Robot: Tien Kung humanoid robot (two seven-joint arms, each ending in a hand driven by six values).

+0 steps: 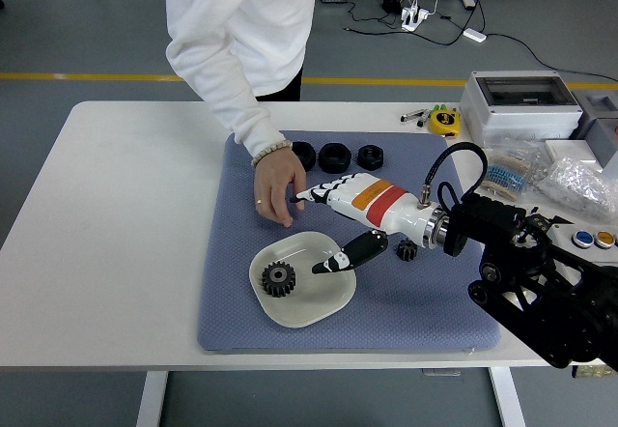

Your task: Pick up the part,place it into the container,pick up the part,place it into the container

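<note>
Grey workshop floor lies behind a white bench (126, 205) carrying a blue mat (386, 301). One gear (279, 278) sits in the white dish (319, 313). The right hand (338, 229) hovers above the dish rim, fingers loosely spread, seemingly empty. A small dark part (407, 249) lies just behind it, towards the wrist. A person's hand (278, 184) rests nearby.

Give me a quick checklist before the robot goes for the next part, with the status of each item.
1. One gear already in the white container: ok.
2. Right robot hand empty, fingers relaxed: ok.
3. Next small gear free on the blue mat, beside the wrist: ok.
4. Person's hand off the mat: not ok, it rests near the robot fingertips.
5. Three black parts at the mat's far edge undisturbed: cannot tell.
</note>
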